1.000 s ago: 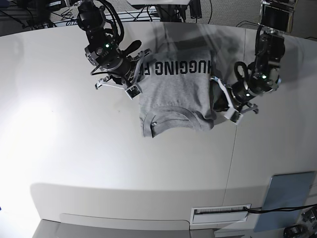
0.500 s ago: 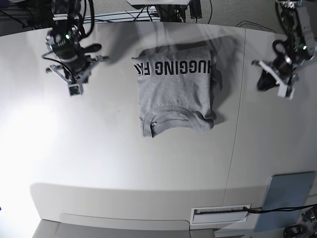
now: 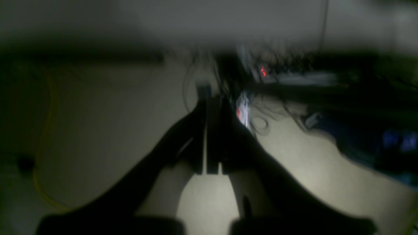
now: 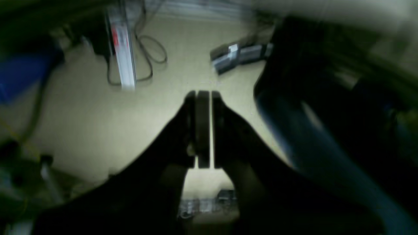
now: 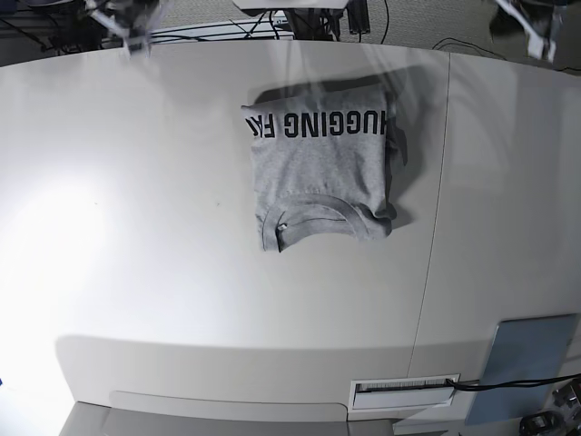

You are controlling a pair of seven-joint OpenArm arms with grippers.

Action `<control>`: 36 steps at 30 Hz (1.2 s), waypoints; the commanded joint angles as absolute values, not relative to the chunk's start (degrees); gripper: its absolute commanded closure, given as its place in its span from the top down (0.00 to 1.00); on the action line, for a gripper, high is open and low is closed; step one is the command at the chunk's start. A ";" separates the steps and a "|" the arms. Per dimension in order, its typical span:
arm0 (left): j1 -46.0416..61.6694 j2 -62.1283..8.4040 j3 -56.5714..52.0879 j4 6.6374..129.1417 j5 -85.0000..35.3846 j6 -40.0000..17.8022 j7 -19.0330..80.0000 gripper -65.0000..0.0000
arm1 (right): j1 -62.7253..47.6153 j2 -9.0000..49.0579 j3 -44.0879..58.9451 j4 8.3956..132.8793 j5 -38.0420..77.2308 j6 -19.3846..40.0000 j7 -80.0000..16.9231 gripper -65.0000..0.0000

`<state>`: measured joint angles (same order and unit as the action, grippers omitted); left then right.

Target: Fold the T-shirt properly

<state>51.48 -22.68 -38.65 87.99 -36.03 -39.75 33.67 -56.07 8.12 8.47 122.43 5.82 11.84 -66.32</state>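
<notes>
The T-shirt (image 5: pixel 322 173) lies folded into a compact grey rectangle at the table's middle. Its black lettering runs along the far edge and its ribbed collar (image 5: pixel 309 218) faces the near side. Neither gripper touches it. In the left wrist view my left gripper (image 3: pixel 210 98) is shut with nothing between its fingers, and it points out over the floor. My right gripper (image 4: pixel 204 94) is likewise shut and empty. The base view shows only blurred ends of the arms, the left arm (image 5: pixel 531 23) at the top right corner and the right arm (image 5: pixel 127 23) at the top left corner.
A flat grey-blue pad (image 5: pixel 525 363) lies at the table's near right corner, beside a labelled slot (image 5: pixel 404 389). A seam (image 5: pixel 436 227) runs across the table right of the shirt. Cables (image 5: pixel 300 18) and gear lie on the floor beyond the far edge.
Both arms have pulled away from the shirt's sides, outward and back to the far corners. The shirt has stayed as it was.
</notes>
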 commanded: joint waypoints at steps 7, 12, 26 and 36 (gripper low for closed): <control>51.03 -19.53 -38.76 70.96 -31.81 -40.00 31.03 0.01 | -60.90 8.38 8.69 101.30 4.97 11.77 -51.81 0.02; 46.68 -19.35 -38.76 57.23 -23.88 -40.00 20.80 0.14 | -53.89 8.43 8.69 82.04 1.56 11.77 -47.55 0.02; 30.89 -15.86 -38.76 40.47 -8.45 -40.00 16.45 0.16 | -25.08 8.99 8.73 31.70 -1.37 17.23 -17.34 0.02; 21.04 -6.59 -38.74 30.55 9.69 -35.33 5.48 0.35 | -18.85 9.04 8.73 26.89 -1.34 23.83 -10.22 0.02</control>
<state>20.60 -6.28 -38.72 30.17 10.15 -34.54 5.82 -18.09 8.58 8.62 26.85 -1.50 23.62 -10.37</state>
